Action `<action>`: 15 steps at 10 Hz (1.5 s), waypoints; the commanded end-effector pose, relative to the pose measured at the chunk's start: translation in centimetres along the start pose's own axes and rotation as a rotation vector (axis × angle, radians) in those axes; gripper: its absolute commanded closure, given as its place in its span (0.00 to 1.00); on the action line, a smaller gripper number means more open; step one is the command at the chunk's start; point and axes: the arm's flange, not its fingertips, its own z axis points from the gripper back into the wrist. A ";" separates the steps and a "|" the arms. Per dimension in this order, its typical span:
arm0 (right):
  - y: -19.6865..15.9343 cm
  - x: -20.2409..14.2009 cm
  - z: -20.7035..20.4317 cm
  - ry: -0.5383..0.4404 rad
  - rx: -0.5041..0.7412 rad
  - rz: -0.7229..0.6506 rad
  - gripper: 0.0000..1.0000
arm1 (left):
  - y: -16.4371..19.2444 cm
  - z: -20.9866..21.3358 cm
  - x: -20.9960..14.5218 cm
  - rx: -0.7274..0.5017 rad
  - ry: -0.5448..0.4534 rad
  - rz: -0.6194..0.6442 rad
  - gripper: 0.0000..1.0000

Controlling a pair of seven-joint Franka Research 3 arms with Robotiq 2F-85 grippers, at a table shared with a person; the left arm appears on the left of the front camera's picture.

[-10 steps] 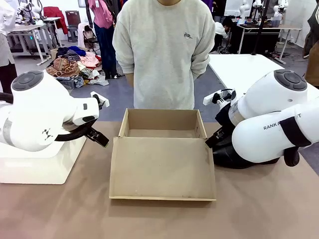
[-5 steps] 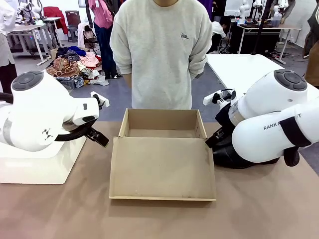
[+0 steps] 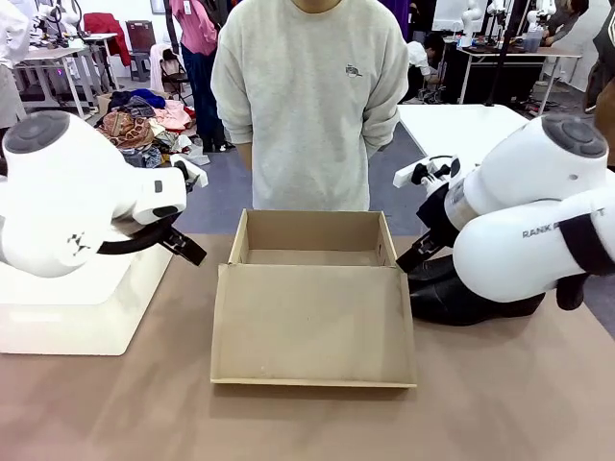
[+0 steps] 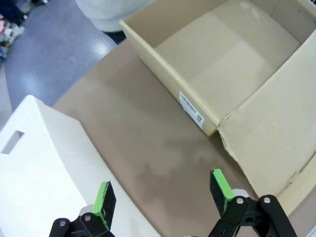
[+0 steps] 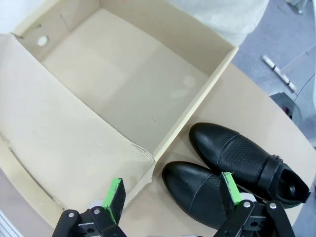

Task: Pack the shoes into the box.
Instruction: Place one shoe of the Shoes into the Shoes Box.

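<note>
Currently both shoes (image 5: 224, 165) stand on the bench (image 5: 222, 103), outside the box (image 5: 123, 79) and just beside its wall on the robot's right. They sit side by side and touching, toes toward that wall, heels away. The box is open and holds nothing; its lid (image 3: 312, 327) lies flat toward the robot.

Right jaws: wide, holding nothing, above the toe of the nearer shoe (image 5: 195, 190), which lies between the green pads (image 5: 116, 193). That shoe's long axis runs oblique to the line between the pads, so a wrist roll is judged necessary to span its width.

Left jaws: wide, holding nothing, above bare bench between the white bin (image 4: 44, 168) and the box's opposite wall. The right arm is the nearer.
</note>
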 end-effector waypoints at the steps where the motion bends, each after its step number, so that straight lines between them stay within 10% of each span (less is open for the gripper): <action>1: -0.9 0.8 3.1 -0.014 0.017 0.035 0.00 | -0.7 3.0 0.3 0.048 -0.006 -0.020 0.00; 9: -2.0 1.2 12.0 -0.132 0.031 0.140 0.00 | 0.3 12.4 2.7 0.075 -0.120 -0.141 0.00; 15: -5.9 1.6 16.6 -0.282 0.250 0.317 0.00 | 4.6 17.1 3.0 -0.177 -0.267 -0.438 0.00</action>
